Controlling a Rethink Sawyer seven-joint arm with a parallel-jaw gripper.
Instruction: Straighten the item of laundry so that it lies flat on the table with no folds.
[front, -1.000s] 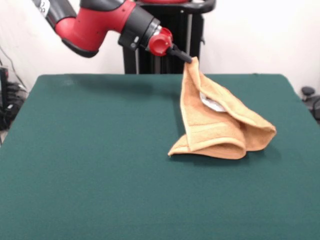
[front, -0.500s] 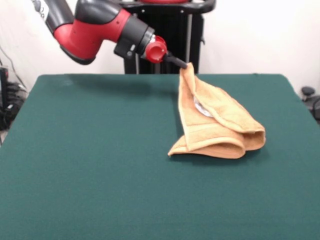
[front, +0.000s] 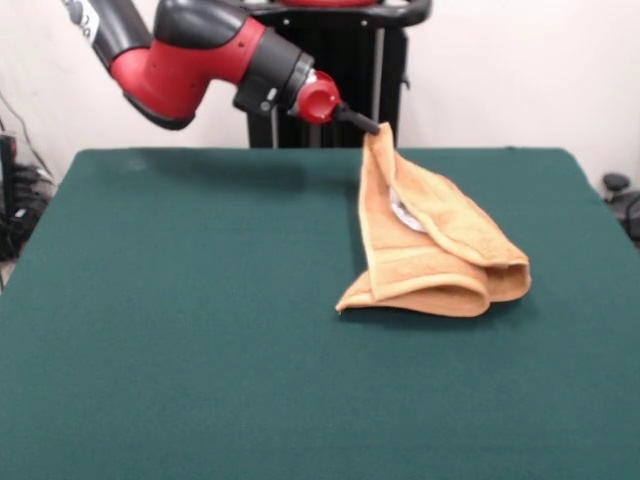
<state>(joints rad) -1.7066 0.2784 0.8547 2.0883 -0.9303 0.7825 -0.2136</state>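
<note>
One pincer (front: 374, 127) gripping towel (front: 430, 250) corner aloft, rest folded on table (front: 180, 300)

towel (front: 440, 250): orange-tan, woven border bands, white tag | table (front: 180, 330): dark green, plain | arm (front: 200, 55): red and black | gripper (front: 372, 127): black

Nubby terry towel (front: 435, 250), matt felt table (front: 180, 330)

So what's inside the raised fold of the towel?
Inside the towel, held up at one corner by the gripper, a small white patch shows, likely its tag. Deeper in, the folds hide everything.
</note>
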